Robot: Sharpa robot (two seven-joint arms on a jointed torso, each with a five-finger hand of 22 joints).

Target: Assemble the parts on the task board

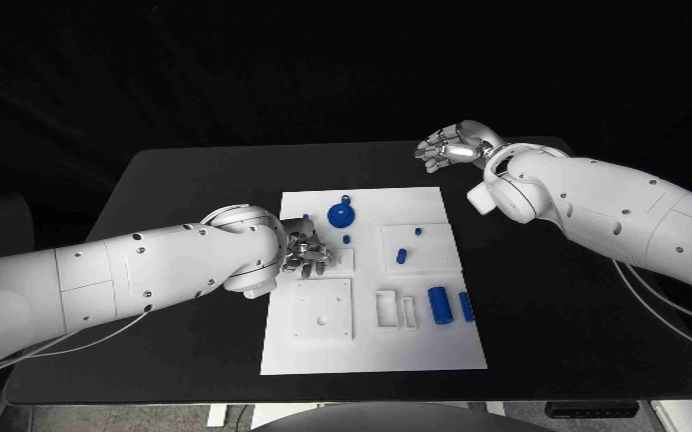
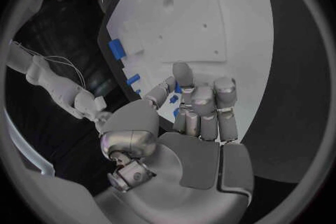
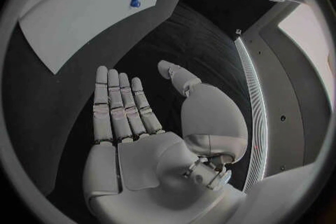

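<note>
On the black bench (image 1: pixel 188 177) lies the white board (image 1: pixel 368 352), a flat matte plate with shallow square recesses; no writing can be read on it. At its left edge the left hand (image 1: pixel 303 252) (silver, glossy) hovers above the board, fingers curled in around a small blue part (image 2: pixel 174 99). Mid-board near the far edge sits a round blue disc (image 1: pixel 340 216); two blue cylinders (image 1: pixel 440 305) lie nearer the right edge. Beyond the board's right corner the right hand (image 1: pixel 450 145) hovers, fingers apart, holding nothing.
</note>
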